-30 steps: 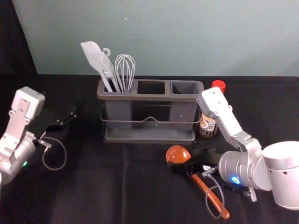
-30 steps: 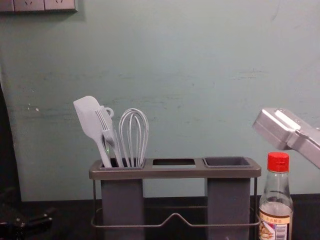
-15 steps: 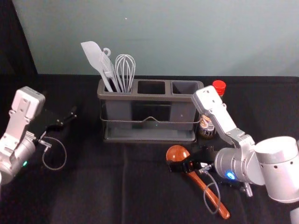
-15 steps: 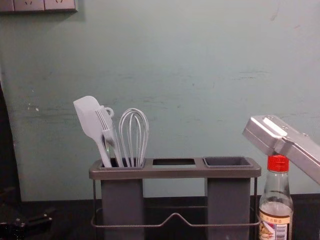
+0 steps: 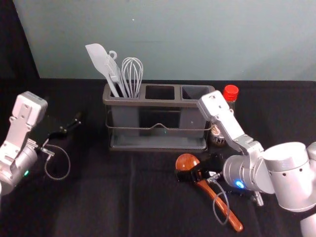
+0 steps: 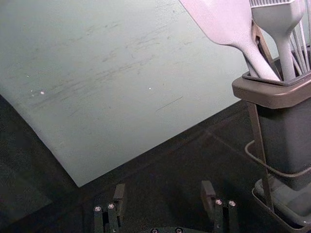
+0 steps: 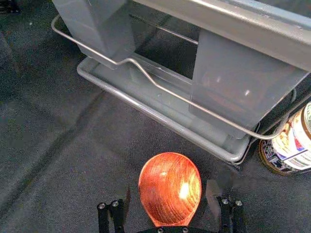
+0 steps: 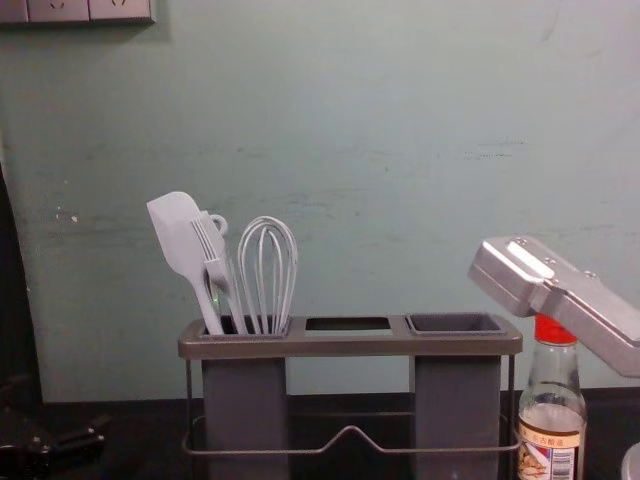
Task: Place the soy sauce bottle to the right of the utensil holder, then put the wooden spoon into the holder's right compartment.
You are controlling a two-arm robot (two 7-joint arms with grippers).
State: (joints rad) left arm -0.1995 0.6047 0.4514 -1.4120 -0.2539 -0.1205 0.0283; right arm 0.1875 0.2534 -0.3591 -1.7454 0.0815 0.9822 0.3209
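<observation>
The wooden spoon (image 5: 223,207) lies on the black cloth in front of the holder, its bowl (image 7: 170,188) nearest the holder. My right gripper (image 5: 188,176) is low over the spoon just below its bowl; in the right wrist view my right gripper (image 7: 167,200) is open, one finger on each side of the bowl. The utensil holder (image 5: 163,102) has its middle and right compartments empty. Upright against its right side stands the soy sauce bottle (image 8: 551,420), red-capped. My left gripper (image 5: 74,123) is parked at the left; my left gripper (image 6: 164,195) stands open there.
A white spatula (image 8: 183,245), brush and whisk (image 8: 268,270) rise from the holder's left compartment. The wall (image 5: 173,39) stands behind the table. The right forearm partly covers the bottle in the head view.
My right arm has shifted somewhat to the left, its wrist now overlapping the bottle cap in the chest view. Spoon, bottle, holder and left arm stay where they were.
</observation>
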